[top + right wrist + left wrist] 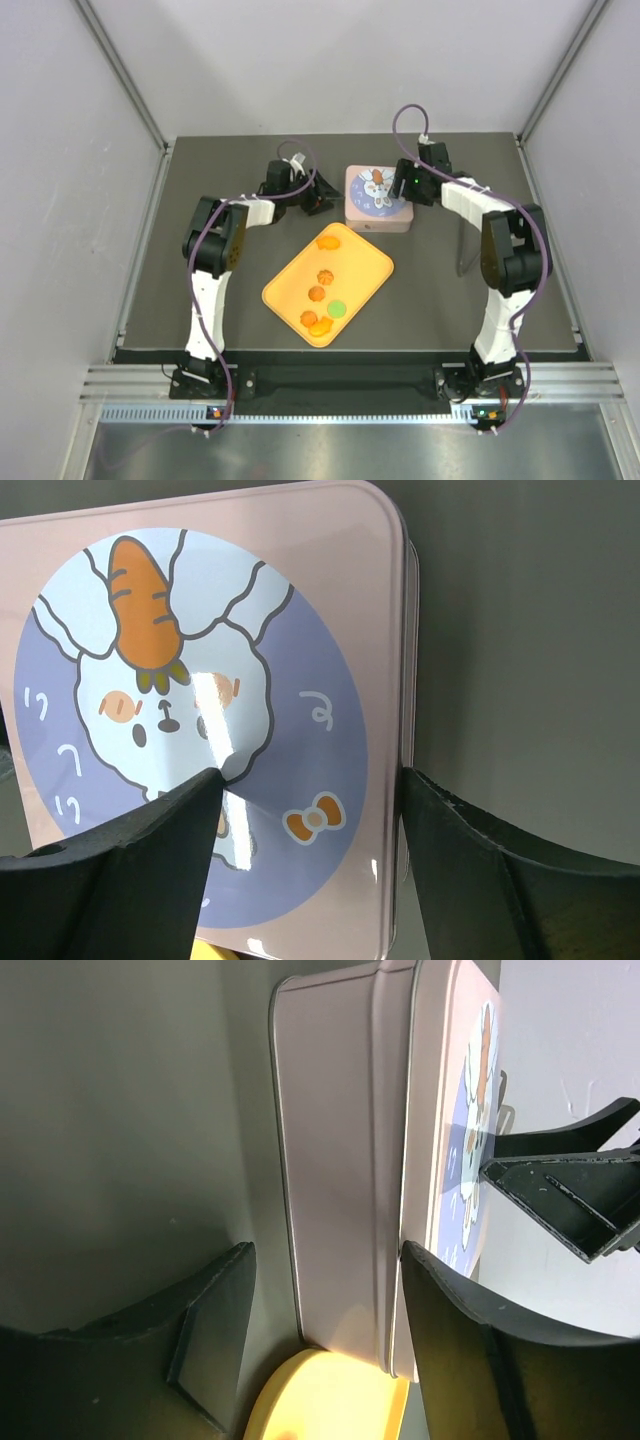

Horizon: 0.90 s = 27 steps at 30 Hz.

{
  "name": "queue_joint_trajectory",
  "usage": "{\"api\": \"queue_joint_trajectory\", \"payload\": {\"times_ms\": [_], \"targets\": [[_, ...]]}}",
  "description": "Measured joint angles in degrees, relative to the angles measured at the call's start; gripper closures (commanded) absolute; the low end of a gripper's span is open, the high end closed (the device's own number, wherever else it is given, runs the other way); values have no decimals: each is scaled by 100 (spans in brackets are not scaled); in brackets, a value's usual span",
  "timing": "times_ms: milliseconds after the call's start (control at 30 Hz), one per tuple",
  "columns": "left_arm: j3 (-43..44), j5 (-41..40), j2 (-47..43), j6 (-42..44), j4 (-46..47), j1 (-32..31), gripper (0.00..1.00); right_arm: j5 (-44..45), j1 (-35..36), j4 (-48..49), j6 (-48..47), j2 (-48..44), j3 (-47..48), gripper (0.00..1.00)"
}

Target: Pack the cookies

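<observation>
Several small round cookies lie on the orange tray point(372, 262): orange ones point(326, 241) point(324, 276) point(316, 293) point(315, 322) and a green one point(338, 308). The pink tin point(378, 205) stands behind the tray with its bunny lid point(200, 730) closed. My left gripper point(318, 196) is open at the tin's left side; in its wrist view point(325, 1305) the tin wall point(340, 1160) sits between the fingers, one finger by the lid rim. My right gripper point(405, 183) is open above the lid point(305, 815), one finger over the lid and the other past its right edge.
The tray's far corner touches the tin's near side point(320, 1400). My right gripper's fingers point(560, 1190) show beyond the lid in the left wrist view. Grey walls close in the dark table point(230, 160) on three sides.
</observation>
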Motion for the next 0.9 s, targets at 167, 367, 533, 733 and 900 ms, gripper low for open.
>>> {"api": "queue_joint_trajectory", "payload": {"times_ms": [167, 367, 533, 733, 900], "targets": [[-249, -96, -127, -94, 177, -7, 29, 57, 46, -85, -61, 74, 114, 27], [-376, -284, -243, -131, 249, -11, 5, 55, 68, -221, -105, 170, 284, 25], [-330, -470, -348, -127, 258, -11, 3, 55, 74, -247, -151, 181, 310, 23], [238, -551, -317, 26, 55, -11, 1, 15, 87, -402, -273, 278, 492, 22], [1040, -614, -46, 184, -81, -11, 1, -11, 92, -490, -348, 341, 599, 22]]}}
